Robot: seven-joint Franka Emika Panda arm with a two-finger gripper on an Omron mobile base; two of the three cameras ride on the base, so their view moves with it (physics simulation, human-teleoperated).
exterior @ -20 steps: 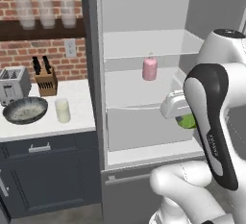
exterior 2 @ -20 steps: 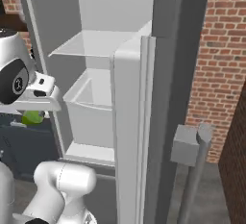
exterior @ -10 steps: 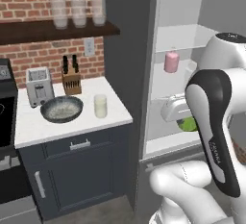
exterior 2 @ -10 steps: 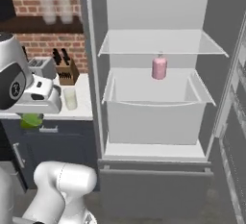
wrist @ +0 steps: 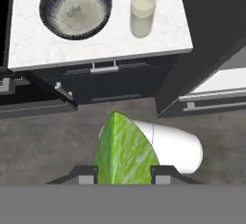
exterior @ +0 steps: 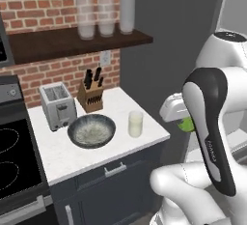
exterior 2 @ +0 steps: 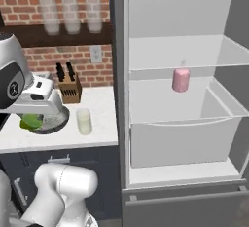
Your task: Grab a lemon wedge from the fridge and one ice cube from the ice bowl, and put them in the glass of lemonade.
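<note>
The bright green lemon wedge (wrist: 126, 152) sits between my two finger tips, and my gripper (wrist: 124, 175) is shut on it, hanging over the floor in front of the counter. In the left base view the wedge (exterior: 186, 124) peeks out under the white hand, right of the counter. The glass of lemonade (wrist: 142, 12) stands on the white counter, with the ice bowl (wrist: 75, 7) to its left. From the right side the wedge (exterior 2: 30, 122) hangs in front of the ice bowl (exterior 2: 53, 122), left of the glass (exterior 2: 84, 121). The fridge (exterior 2: 175, 16) stands open.
A silver toaster (exterior: 57, 105) and a knife block (exterior: 91, 96) stand behind the bowl. Three tall frosted glasses (exterior: 106, 16) sit on the wooden shelf above. A pink bottle (exterior 2: 180, 80) is on a fridge shelf. A black stove (exterior: 14, 156) lies left of the counter.
Both base views have swung from the fridge interior toward the counter, so the base has moved. The wedge stays in my gripper; bowl and glass are now nearer the middle.
</note>
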